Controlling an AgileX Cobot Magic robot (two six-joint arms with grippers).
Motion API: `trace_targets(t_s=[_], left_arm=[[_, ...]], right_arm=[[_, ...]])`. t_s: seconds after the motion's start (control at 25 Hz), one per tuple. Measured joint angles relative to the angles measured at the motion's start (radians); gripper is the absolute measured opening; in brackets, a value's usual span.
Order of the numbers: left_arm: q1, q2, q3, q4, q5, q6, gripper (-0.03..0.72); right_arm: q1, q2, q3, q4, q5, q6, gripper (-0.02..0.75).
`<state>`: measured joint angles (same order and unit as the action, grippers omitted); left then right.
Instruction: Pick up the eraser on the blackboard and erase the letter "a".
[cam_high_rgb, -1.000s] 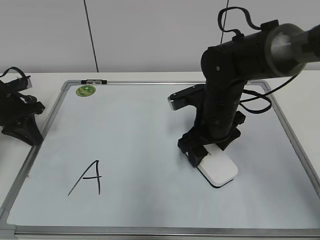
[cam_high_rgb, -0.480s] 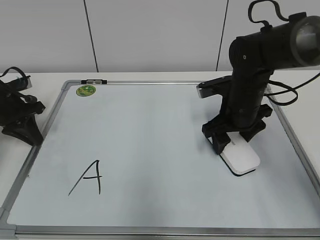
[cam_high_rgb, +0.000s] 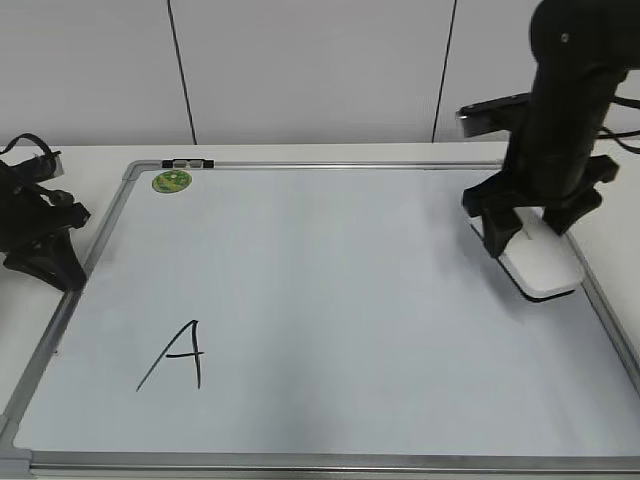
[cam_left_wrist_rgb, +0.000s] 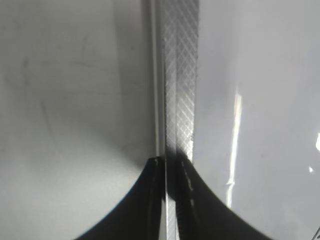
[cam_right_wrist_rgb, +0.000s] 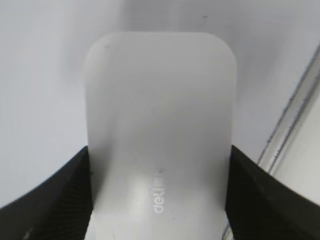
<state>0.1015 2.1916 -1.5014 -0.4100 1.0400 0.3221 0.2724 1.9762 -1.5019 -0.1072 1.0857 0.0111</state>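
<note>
A bare robotics lab is showing: plain white panelled wall (cam_high_rgb: 300, 70), white table (cam_high_rgb: 90, 155) bearing a silver-framed white dry-erase board (cam_high_rgb: 320, 300).

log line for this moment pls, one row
right gripper: shut on eraser | eraser: at board right edge | "A": intact | small "a": not visible | left gripper: parked, state unclear
</note>
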Motion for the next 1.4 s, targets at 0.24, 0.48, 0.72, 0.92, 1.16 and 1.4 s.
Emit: trace_targets(t_s=[0.24, 0.48, 0.72, 0.92, 1.16, 1.4], left_arm=[[0.0, 0.0, 0.0, -0.002, 0.0, 0.0, 0.035], [0.0, 0.0, 0.0, -0.004, 0.002, -0.002, 0.035], [0.0, 0.0, 0.0, -0.004, 0.002, -0.002, 0.035], [0.0, 0.0, 0.0, -0.004, 0.002, -0.002, 0.035], [0.0, 0.0, 0.0, -0.004, 0.002, -0.002, 0.035], [0.0, 0.0, 0.0, -0.004, 0.002, -0.002, 0.035]], right_arm=[[-0.159, -0.015, -0.002, 0.052, 0.007, 0.0, 0.524], [-0.269, -0.015, -0.002, 0.095, -0.007, 0.004, 0.524], [-0.285, 0.002, -0.005, 0.125, -0.053, 0.004, 0.524], [-0.285, 0.049, -0.028, 0.132, -0.059, 0.004, 0.524], [-0.285, 0.092, -0.062, 0.136, -0.061, 0.004, 0.524], [-0.285, 0.137, -0.072, 0.152, -0.061, -0.004, 0.524]])
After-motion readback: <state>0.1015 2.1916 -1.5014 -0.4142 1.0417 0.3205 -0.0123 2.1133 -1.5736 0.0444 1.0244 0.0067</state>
